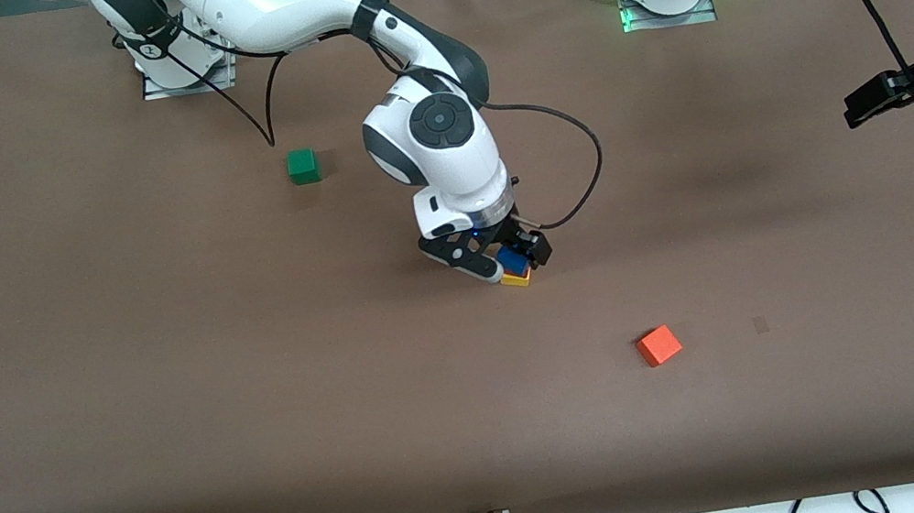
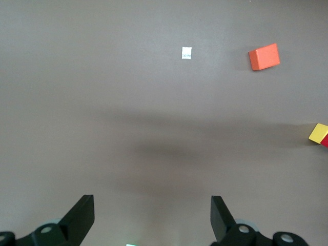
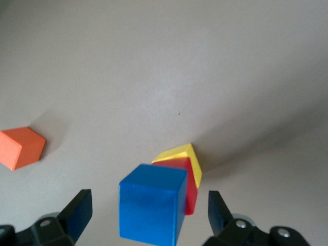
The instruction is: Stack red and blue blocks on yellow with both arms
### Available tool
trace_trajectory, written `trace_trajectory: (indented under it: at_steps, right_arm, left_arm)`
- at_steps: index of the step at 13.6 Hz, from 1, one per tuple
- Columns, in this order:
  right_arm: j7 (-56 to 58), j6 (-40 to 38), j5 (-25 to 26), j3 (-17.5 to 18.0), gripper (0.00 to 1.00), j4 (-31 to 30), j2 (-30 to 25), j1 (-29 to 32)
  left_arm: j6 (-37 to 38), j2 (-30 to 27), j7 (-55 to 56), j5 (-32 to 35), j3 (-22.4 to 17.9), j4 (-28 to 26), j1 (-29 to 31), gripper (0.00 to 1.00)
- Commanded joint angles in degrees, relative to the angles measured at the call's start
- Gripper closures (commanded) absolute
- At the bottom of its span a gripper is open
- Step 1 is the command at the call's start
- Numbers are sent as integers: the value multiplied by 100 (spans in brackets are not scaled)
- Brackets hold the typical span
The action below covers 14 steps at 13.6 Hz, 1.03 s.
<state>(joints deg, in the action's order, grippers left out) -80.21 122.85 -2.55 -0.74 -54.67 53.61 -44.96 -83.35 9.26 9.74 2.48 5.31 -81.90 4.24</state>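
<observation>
Right wrist view: the right hand (image 3: pixel 146 215), fingers spread, brackets the matte blue cube (image 3: pixel 152 207) atop the red cube (image 3: pixel 187 184) and yellow cube (image 3: pixel 182 156), mid-frame in front view. Best lift straight up, brushing nothing. The left hand (image 2: pixel 152 220) waits open at right edge.

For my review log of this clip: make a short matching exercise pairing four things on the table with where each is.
Things:
1. blue block
2. yellow cube
3. orange-red cube
4. left gripper

Places:
A. alone, nearer the front camera than the stack
B. bottom of the stack
C. open over bare table, waiting
D. top of the stack, between the right gripper's open fingers

Pairs: 1-D, 2-B, 3-A, 4-C
</observation>
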Motion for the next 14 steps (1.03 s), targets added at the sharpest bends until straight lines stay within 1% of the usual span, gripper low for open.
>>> trace_trajectory:
  at_steps: [1, 2, 3, 4, 5, 6, 7, 9, 11, 14]
  right_arm:
    - [653, -900, -141, 48, 0, 1, -596, 346]
    - [943, -1147, -150, 39, 0, -8, -754, 469]
    - [1111, -1428, -150, -13, 0, -95, -1042, 566]
    - [1330, -1831, -158, -5, 0, -227, -1245, 793]
    - [1802, -2340, -263, 13, 0, -341, -1474, 1039]
    - [2512, -2745, -447, -13, 0, -481, -1676, 1276]
    - [3154, -2949, -596, -22, 0, -700, -1939, 1575]
    - [3922, -3161, -764, -13, 0, -1341, -2563, 2155]
    - [4782, -3197, -800, -101, 0, -2139, -3300, 2402]
    - [5977, -3206, -765, -548, 0, -3458, -4522, 2518]
  left_arm:
    - [-49, -108, -77, -73, -30, -54, -2, 0]
    - [-49, -108, -77, -73, -30, -63, -2, 0]
    - [-49, -100, -77, -73, -30, -54, -2, 0]
    - [-49, -91, -77, -73, -30, -54, -2, 0]
    - [-49, -91, -77, -73, -30, -54, -2, 0]
    - [-49, -91, -68, -64, -30, -54, -2, 0]
    - [-41, -91, -77, -64, -30, -54, -2, 0]
    - [-41, -91, -77, -64, -30, -54, 6, 0]
    - [-41, -91, -68, -64, -39, -54, 6, 0]
    - [-41, -91, -77, -64, -30, -54, 6, 0]
